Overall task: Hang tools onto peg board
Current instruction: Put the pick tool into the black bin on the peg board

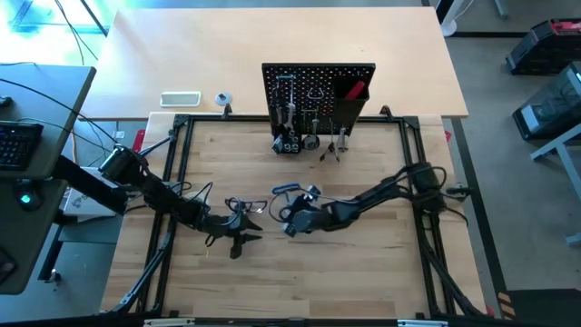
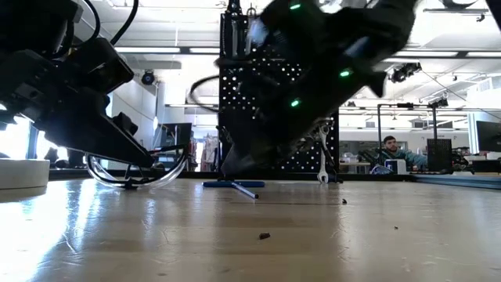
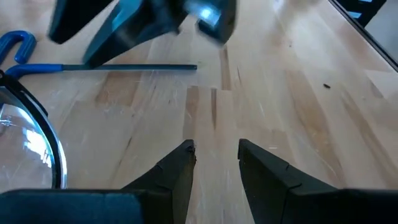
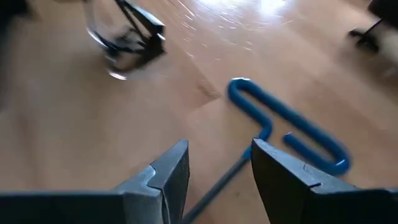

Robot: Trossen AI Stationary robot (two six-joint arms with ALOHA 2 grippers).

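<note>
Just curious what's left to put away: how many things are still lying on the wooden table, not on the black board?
2: clear glasses by the left arm's tool, and a blue-handled hex key beside the right arm's tool. Others may hide under the arms.

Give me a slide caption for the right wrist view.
Right gripper, fingers open, poised over the shaft of the blue-handled hex key on the wooden table; clear safety glasses lie beyond.

bench (image 1: 363, 263) pale wood planks w/ slight sheen; hex key (image 4: 292, 127) glossy blue plastic grip, dark metal shaft; glasses (image 3: 31, 140) clear plastic.
</note>
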